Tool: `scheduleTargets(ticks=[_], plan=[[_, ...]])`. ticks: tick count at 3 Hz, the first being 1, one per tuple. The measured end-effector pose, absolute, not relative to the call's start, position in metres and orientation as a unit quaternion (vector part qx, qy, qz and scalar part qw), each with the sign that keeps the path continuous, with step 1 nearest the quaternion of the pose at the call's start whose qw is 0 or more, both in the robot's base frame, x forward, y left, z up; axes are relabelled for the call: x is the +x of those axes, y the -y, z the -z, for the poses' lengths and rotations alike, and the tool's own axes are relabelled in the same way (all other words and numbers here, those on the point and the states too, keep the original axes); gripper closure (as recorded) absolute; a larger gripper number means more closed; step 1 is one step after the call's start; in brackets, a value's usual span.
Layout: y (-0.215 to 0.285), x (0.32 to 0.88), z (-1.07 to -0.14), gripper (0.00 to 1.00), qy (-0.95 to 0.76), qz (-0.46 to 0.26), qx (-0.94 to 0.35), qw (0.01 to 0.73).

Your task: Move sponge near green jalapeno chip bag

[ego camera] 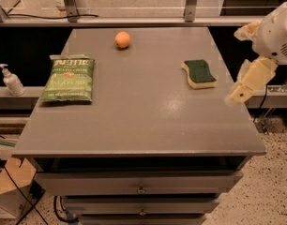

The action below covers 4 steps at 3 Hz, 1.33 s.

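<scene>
The sponge (pixel 199 73), dark green on top with a pale yellow body, lies flat on the right part of the grey table (pixel 139 121). The green jalapeno chip bag (pixel 68 78) lies flat on the left part, far from the sponge. My gripper (pixel 236 65) hangs at the table's right edge, to the right of the sponge and a little nearer the front, not touching it. It is open and empty, with one cream finger (pixel 249 82) pointing down and left and the other higher up.
A round orange fruit (pixel 122 39) sits near the table's back edge, between bag and sponge. A white pump bottle (pixel 12 80) stands on a ledge left of the table. Drawers (pixel 141 186) are below the tabletop. A rail runs behind.
</scene>
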<state>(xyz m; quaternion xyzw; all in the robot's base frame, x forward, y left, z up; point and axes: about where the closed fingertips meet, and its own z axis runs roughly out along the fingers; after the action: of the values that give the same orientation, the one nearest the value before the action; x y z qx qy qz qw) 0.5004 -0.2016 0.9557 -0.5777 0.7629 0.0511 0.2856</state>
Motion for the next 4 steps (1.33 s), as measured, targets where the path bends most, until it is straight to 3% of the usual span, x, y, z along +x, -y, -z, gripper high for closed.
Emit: scheduleTargets(ticks=[4], plan=[[0.205, 0.633, -0.861, 0.0, -0.804, -0.124, -0.468, 0.346]])
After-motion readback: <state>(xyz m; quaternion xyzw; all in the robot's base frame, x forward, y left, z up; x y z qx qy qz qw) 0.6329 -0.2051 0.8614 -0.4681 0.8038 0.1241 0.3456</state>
